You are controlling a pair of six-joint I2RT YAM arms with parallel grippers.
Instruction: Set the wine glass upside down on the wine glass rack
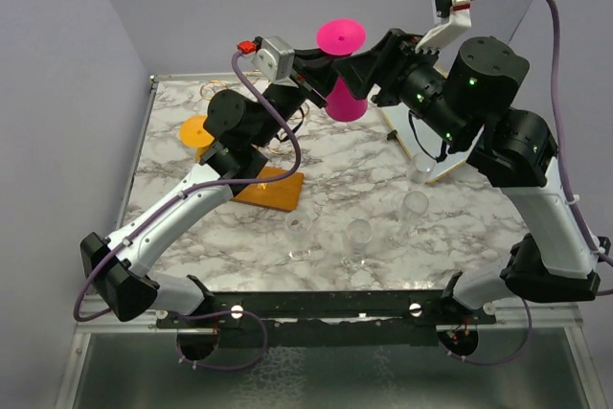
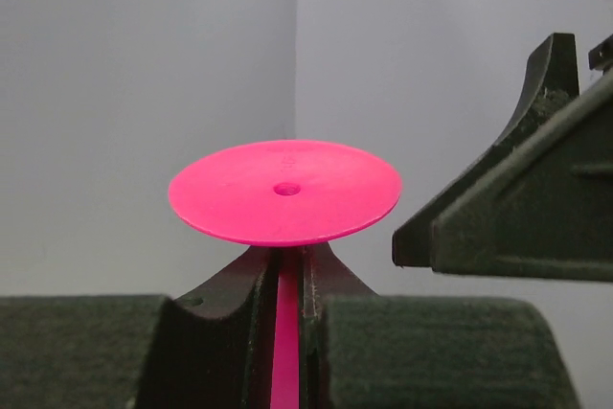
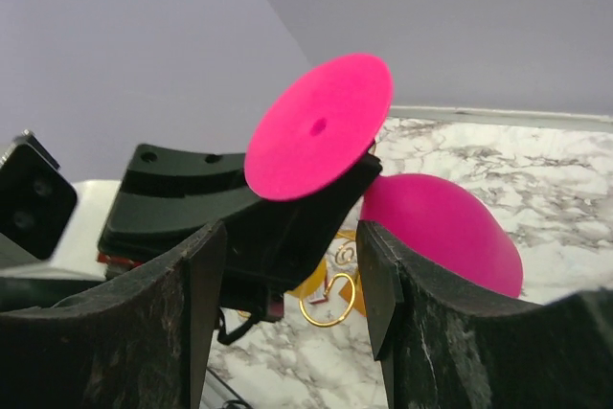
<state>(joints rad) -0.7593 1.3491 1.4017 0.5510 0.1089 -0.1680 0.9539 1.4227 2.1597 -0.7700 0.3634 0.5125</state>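
A pink wine glass is held upside down above the table, its foot [image 1: 341,35] on top and its bowl [image 1: 347,102] below. My left gripper [image 1: 321,76] is shut on its stem [image 2: 284,332], just under the foot [image 2: 284,191]. My right gripper [image 1: 372,69] is open and empty, close to the right of the stem; its dark fingers [image 2: 517,227] show in the left wrist view. In the right wrist view the foot [image 3: 321,126], the bowl [image 3: 441,232] and the left fingers [image 3: 316,208] lie ahead of the open right gripper [image 3: 292,246]. The wine glass rack's wooden base [image 1: 273,189] lies under the left arm, with a gold wire loop [image 3: 330,299] showing.
Four clear glasses [image 1: 359,237] [image 1: 415,208] [image 1: 302,237] stand on the near and right part of the marble table [image 1: 335,174]. An orange disc [image 1: 196,131] sits by the rack at the left. A white flat board [image 1: 421,150] lies under the right arm. Walls close the back and sides.
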